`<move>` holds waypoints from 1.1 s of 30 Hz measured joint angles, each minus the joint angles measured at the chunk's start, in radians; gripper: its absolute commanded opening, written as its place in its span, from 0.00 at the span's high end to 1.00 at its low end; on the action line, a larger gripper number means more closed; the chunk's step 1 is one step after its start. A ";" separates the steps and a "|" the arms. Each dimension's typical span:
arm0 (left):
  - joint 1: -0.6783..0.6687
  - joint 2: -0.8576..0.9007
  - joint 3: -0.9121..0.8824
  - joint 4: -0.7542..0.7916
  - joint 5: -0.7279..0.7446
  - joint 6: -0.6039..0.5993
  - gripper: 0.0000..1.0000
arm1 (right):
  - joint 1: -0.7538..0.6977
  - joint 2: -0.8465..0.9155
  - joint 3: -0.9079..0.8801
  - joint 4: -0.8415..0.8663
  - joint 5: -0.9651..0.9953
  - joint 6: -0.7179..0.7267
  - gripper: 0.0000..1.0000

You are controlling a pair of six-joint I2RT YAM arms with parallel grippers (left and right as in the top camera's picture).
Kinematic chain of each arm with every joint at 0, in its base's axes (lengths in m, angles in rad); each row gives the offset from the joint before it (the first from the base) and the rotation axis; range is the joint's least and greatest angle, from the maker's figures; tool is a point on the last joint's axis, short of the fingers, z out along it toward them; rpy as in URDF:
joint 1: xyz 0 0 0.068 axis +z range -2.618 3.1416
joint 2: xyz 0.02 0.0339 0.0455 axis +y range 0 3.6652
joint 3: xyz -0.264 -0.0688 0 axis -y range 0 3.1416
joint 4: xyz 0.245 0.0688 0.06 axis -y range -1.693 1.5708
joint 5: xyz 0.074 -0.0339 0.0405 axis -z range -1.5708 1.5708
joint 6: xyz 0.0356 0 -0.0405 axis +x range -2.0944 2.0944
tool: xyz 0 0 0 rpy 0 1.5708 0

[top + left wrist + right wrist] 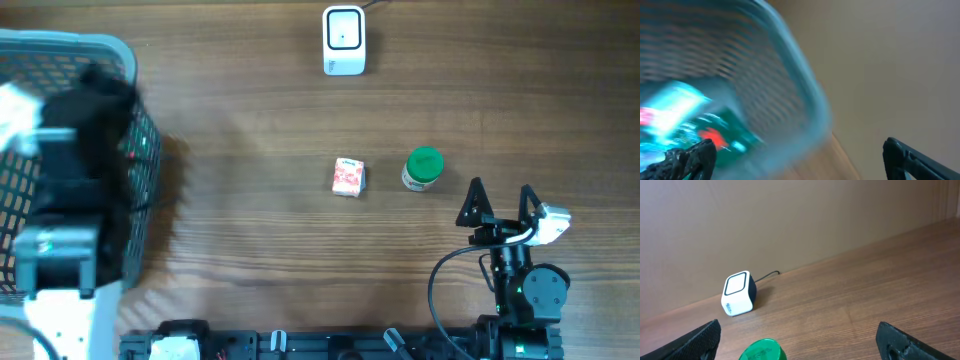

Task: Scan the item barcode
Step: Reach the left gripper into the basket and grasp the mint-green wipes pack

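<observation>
One basket [120, 50] at left edge, carton [348, 177] and jar [423, 168] central

Right arm [530, 290]: black, round joint housing, small green light [517, 292], at 5 o'clock.
Right claw [501, 190]: black pointed fingers, white block [552, 224] beside.
Cable [436, 285]: black loop.
Left arm [60, 250]: blurred, black, white and grey casing, 9 o'clock.
</observation>
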 measured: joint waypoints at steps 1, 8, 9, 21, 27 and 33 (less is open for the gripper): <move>0.074 0.000 0.000 -0.016 0.015 -0.005 0.00 | 0.000 0.000 0.000 0.000 0.000 0.000 0.00; 0.471 0.195 0.002 -0.081 0.256 -0.104 0.00 | 0.000 0.000 0.000 0.000 0.000 0.000 0.00; 0.504 0.256 0.002 -0.085 0.305 -0.113 0.00 | 0.000 0.000 0.000 0.000 0.000 0.000 0.00; 0.564 0.689 0.000 -0.185 0.398 -0.259 0.00 | 0.000 0.000 0.000 0.000 0.000 0.000 0.00; 0.564 0.697 -0.086 -0.066 0.337 -0.296 0.00 | 0.000 0.000 0.000 0.000 0.000 0.000 0.00; 0.564 0.698 -0.242 0.151 0.322 -0.301 0.44 | 0.000 0.000 0.000 0.000 0.000 0.000 0.00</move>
